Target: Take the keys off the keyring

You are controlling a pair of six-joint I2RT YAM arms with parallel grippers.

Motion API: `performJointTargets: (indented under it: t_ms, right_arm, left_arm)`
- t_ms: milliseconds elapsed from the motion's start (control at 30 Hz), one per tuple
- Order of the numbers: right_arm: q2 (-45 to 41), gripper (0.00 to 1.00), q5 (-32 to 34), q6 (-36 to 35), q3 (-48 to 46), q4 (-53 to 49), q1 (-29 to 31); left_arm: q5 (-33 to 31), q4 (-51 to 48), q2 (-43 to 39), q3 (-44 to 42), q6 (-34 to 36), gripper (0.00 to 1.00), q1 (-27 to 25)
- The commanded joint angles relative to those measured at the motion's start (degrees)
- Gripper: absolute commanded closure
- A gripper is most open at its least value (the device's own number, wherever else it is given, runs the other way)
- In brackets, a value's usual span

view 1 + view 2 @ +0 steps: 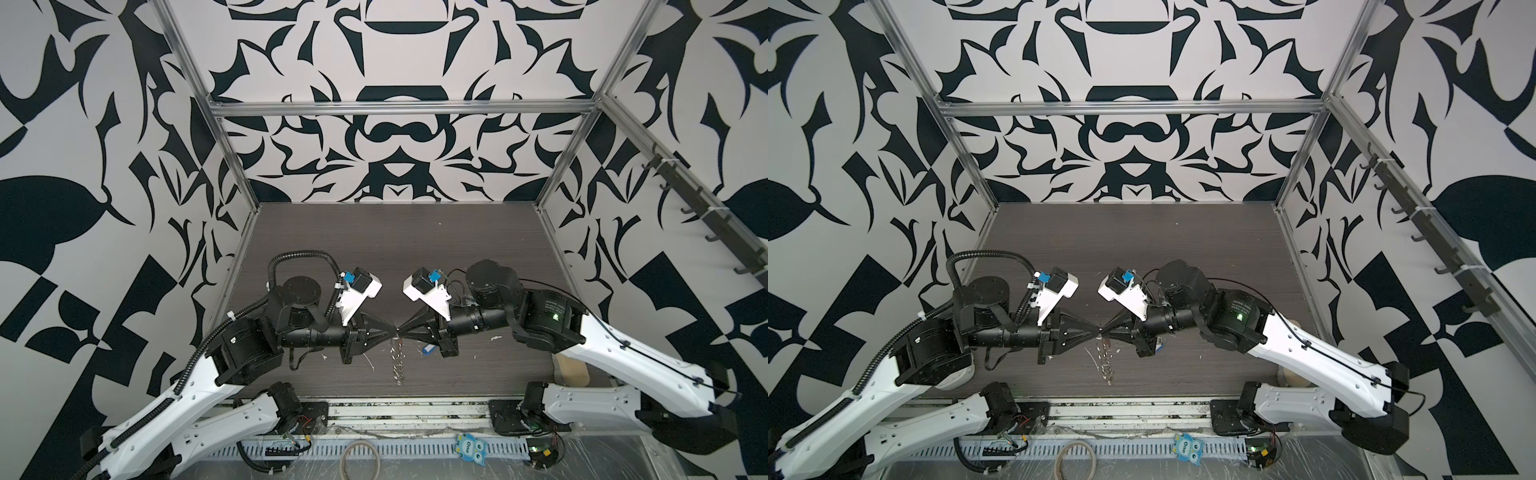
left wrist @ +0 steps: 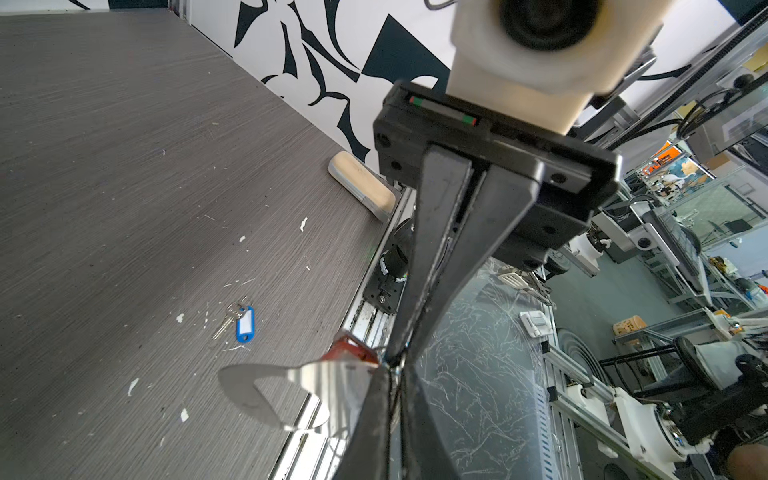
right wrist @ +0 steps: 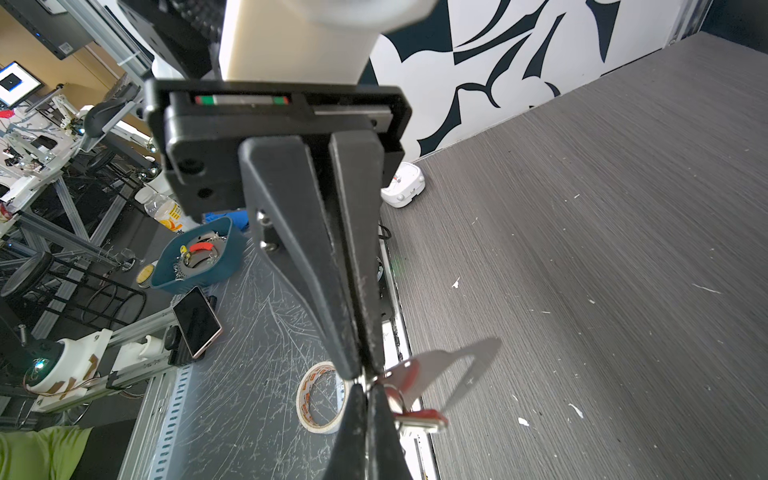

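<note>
Left fingers (image 2: 370, 424), right fingers (image 3: 351, 430) pinching one keyring (image 2: 328, 382), one red-tagged key (image 3: 422, 419), one blue-tagged key (image 2: 244, 325)

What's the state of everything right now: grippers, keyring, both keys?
left gripper: shut, pinching at the keyring's ringed edge.
right gripper: shut, tip to tip with the left gripper, on the same edge.
keyring: in the air above the table, hanging from the gripper tips.
red-tag key: still attached, dangling by the tips.
blue-tag key: off the keyring, lying flat on the table.
</note>
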Motion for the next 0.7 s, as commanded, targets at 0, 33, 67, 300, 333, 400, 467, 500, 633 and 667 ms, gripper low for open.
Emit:
performJointTargets:
  t_ms: [0,33,67,300,333,400,467,500,633,667]
  right_arm:
    - [-0.3,1.00,0.1,0.7,2.7,4.9,-0.1]
    - [-0.3,1.00,0.2,1.1,2.6,5.4,-0.1]
    - [-0.2,1.00,0.3,1.4,2.5,5.9,-0.1]
    - [-2.1,0.89,2.4,2.8,-0.7,11.7,-0.1]
    - [-3.4,0.81,3.7,2.8,-2.2,13.5,-0.1]
    - [-6.3,0.71,6.3,3.0,-5.6,17.4,0.0]
    - [-9.5,0.63,8.7,3.8,-9.7,22.8,0.0]
    - [-10.7,0.60,9.3,4.4,-11.6,25.2,0.0]
    - [-12.4,0.53,8.6,5.8,-16.8,32.6,0.0]
    - [-12.0,0.51,7.7,6.1,-17.5,34.1,0.0]
  left_arm:
    - [0.6,-0.4,-0.4,1.0,0.1,0.93,0.0]
    - [0.5,0.0,-0.4,0.8,0.0,0.97,0.0]
    - [0.2,0.5,-0.4,0.6,-0.1,1.00,0.1]
    - [-4.7,8.2,-4.8,-4.1,-0.4,1.00,0.0]
    - [-5.2,9.4,-6.0,-5.0,-0.4,1.00,0.0]
    - [-6.6,12.1,-8.1,-6.8,-0.7,1.00,0.1]
    - [-7.7,15.9,-10.7,-9.0,-1.0,1.00,0.0]
    - [-8.1,17.7,-11.7,-10.2,-1.2,1.00,0.1]
    - [-8.3,25.7,-14.9,-14.3,-2.3,1.00,0.0]
    - [-7.9,27.4,-15.2,-15.0,-2.6,1.00,0.0]
